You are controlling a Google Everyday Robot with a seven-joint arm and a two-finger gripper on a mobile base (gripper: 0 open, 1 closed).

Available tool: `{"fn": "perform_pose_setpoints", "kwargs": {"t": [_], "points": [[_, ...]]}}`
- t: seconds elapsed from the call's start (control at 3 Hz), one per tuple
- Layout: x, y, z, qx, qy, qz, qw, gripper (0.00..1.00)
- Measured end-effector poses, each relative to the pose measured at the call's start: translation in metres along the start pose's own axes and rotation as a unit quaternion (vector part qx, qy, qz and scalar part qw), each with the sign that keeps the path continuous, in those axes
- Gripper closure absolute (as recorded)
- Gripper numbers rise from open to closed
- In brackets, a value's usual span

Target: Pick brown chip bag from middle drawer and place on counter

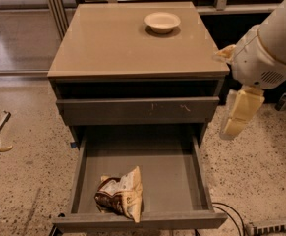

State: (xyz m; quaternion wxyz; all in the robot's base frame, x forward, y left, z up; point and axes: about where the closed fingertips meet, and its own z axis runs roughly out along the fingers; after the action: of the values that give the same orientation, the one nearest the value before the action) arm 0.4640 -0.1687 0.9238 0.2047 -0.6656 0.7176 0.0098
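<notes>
**Bag in the open drawer, arm off to the side**

Camera view: the gripper (238, 119) hangs outside the desk's (108, 38) right edge, near the front right corner. It is open. The brown chip bag (120, 196) lies in the open drawer's (172, 176) front left corner. My worry is that the bag hugs the front wall, so my descent could clip it or pinch only film. Count: one bag, one open drawer, one cream bowl (162, 21).
</notes>
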Motion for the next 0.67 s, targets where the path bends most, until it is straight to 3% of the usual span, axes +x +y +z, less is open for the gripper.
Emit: {"fn": "perform_pose_setpoints", "kwargs": {"t": [0.33, 0.67], "points": [[-0.022, 0.003, 0.069, -0.06, -0.025, 0.043, 0.9969, 0.0], [-0.037, 0.019, 0.14, -0.143, -0.042, 0.133, 0.9798, 0.0]]}}
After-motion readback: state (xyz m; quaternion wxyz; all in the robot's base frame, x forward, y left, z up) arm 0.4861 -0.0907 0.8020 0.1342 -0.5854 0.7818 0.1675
